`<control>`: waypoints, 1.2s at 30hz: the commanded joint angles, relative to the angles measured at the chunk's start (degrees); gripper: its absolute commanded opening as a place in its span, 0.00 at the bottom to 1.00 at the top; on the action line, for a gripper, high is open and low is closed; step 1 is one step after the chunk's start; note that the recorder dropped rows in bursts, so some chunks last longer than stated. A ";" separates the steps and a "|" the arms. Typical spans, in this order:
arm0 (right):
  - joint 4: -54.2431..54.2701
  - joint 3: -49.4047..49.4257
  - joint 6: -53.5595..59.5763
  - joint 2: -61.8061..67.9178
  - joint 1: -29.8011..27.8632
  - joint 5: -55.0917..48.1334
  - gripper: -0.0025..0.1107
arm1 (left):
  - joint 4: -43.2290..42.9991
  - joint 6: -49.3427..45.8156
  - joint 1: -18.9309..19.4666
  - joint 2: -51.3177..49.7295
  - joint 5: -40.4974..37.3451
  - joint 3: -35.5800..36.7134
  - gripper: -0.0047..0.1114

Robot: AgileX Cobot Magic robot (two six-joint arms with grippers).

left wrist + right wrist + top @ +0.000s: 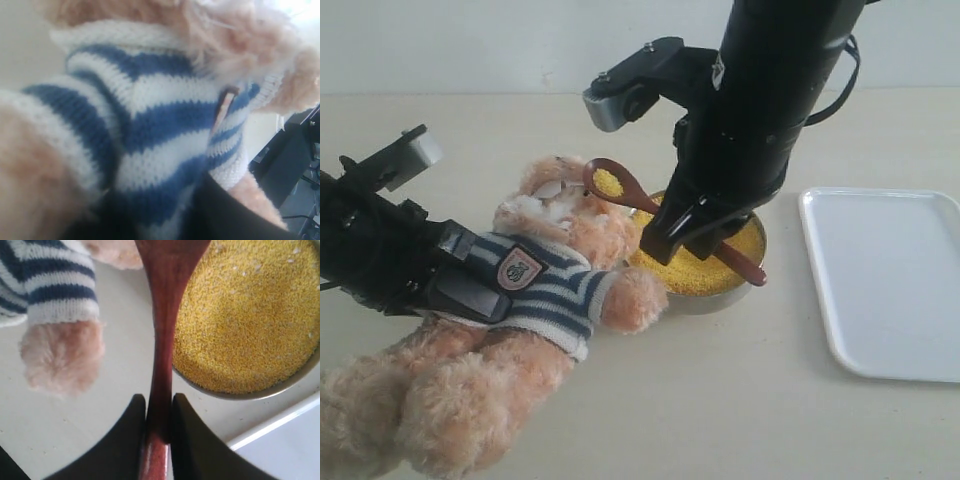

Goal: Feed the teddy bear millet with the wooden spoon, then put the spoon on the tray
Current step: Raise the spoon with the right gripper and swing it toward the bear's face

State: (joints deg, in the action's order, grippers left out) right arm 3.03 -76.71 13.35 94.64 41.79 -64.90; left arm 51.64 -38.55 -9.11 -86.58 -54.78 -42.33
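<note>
The teddy bear point(545, 290) lies on its back on the table, head toward the far side. My left gripper point(470, 288) is shut on its striped torso, and the striped shirt point(150, 115) fills the left wrist view. The right gripper point(692, 232) is shut on the handle of the wooden spoon point(620, 190). The spoon's round end holds a little millet and sits at the bear's face. In the right wrist view the spoon handle point(161, 360) is pinched between the black fingers point(192, 440). Millet point(245, 320) fills the metal bowl point(710, 298) beside the bear's arm. The tray point(885, 280) lies to the right.
The bear's paw point(62, 357) rests close to the bowl. A corner of the tray point(290, 450) lies just past the bowl's rim point(280, 390). Bare table shows in front of the bowl and tray.
</note>
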 commanded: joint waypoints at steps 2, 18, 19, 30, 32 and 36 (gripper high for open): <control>-2.07 -6.06 -1.46 2.37 1.57 -2.11 0.02 | 1.41 0.35 -0.25 0.58 -1.55 0.00 0.07; -8.11 -9.34 -2.62 6.79 6.15 -2.74 0.02 | 1.44 0.19 -0.25 0.58 -1.80 0.00 0.07; -8.69 -9.34 -2.76 6.79 6.15 -3.13 0.02 | 1.44 0.19 -0.25 0.58 -1.80 0.00 0.07; -12.70 -9.23 -3.83 6.79 6.42 -5.06 0.02 | 2.12 0.18 -0.25 0.58 -0.96 0.00 0.07; -15.04 -9.23 -3.83 6.79 7.34 -5.06 0.02 | 2.25 0.18 -0.25 0.58 -0.84 0.00 0.07; -19.96 -9.23 -4.57 6.79 10.44 -5.06 0.02 | 2.99 0.18 -0.25 0.58 -0.73 0.00 0.07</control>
State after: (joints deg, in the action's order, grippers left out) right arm -13.99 -85.58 9.65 101.54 50.47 -69.67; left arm 52.83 -38.55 -9.11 -86.58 -55.65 -42.33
